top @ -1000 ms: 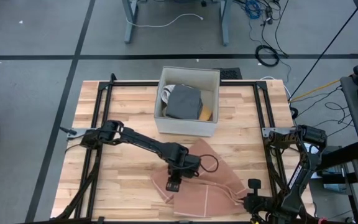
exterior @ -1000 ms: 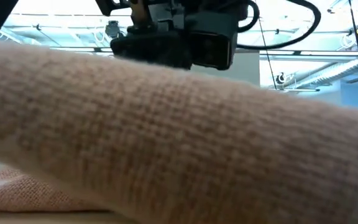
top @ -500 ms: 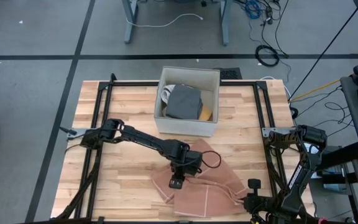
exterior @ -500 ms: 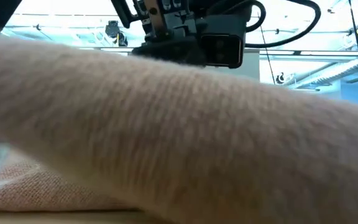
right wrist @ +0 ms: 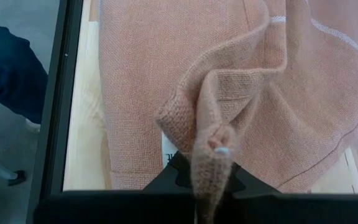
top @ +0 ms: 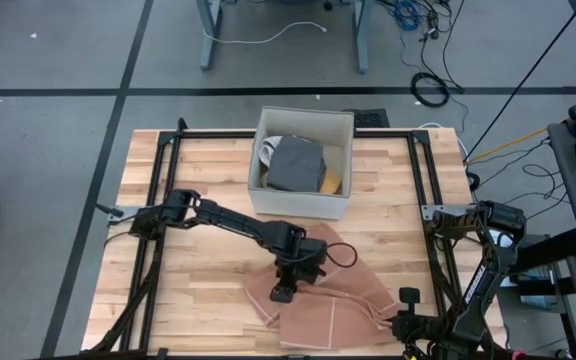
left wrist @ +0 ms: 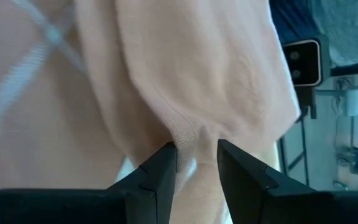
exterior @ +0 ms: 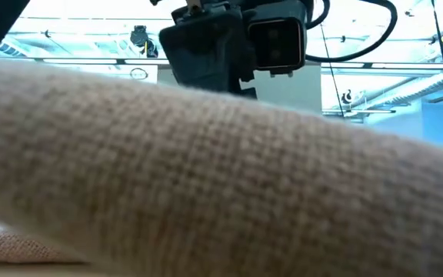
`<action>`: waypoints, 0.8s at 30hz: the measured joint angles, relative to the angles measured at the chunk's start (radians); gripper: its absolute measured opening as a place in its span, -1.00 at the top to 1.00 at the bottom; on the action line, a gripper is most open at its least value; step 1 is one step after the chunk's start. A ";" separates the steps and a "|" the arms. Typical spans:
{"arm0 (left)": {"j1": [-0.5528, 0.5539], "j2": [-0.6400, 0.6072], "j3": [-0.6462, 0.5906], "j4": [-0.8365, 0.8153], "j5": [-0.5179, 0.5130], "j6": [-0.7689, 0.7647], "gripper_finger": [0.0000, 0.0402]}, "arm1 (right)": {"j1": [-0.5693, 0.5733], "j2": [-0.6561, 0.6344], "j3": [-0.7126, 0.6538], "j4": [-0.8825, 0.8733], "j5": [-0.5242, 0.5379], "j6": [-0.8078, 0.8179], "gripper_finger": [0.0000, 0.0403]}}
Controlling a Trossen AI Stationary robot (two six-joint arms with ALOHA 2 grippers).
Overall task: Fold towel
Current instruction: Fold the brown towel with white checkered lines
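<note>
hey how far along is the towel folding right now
Early stage. Done: the right hand has a hold of the pink towel, which lies bunched at the table's front edge. In hand: the left hand is part open at a fold near the towel's middle, and the right hand is shut on a corner at the front. Left: no neat fold shows yet; the cloth is crumpled and needs flattening and folding.

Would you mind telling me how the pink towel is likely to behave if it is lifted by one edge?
The towel probably hangs limp: it already lies in soft folds. Its coarse weave likely resists slipping where the right tool pinches it. It seems light.
</note>
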 joint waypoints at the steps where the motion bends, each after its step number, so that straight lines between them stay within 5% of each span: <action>1: -0.003 0.000 0.000 -0.002 0.003 -0.004 0.40 | 0.000 0.000 0.000 0.000 0.000 0.000 1.00; 9: -0.043 0.001 0.000 -0.031 0.000 -0.008 0.40 | 0.000 0.000 0.000 0.000 0.000 0.000 1.00; 18: -0.087 0.003 0.000 -0.024 -0.231 0.045 0.41 | 0.000 0.000 0.000 0.000 0.016 0.000 1.00; 24: -0.108 0.003 0.000 -0.008 -0.256 0.046 0.78 | 0.000 0.000 0.000 0.000 0.023 -0.001 1.00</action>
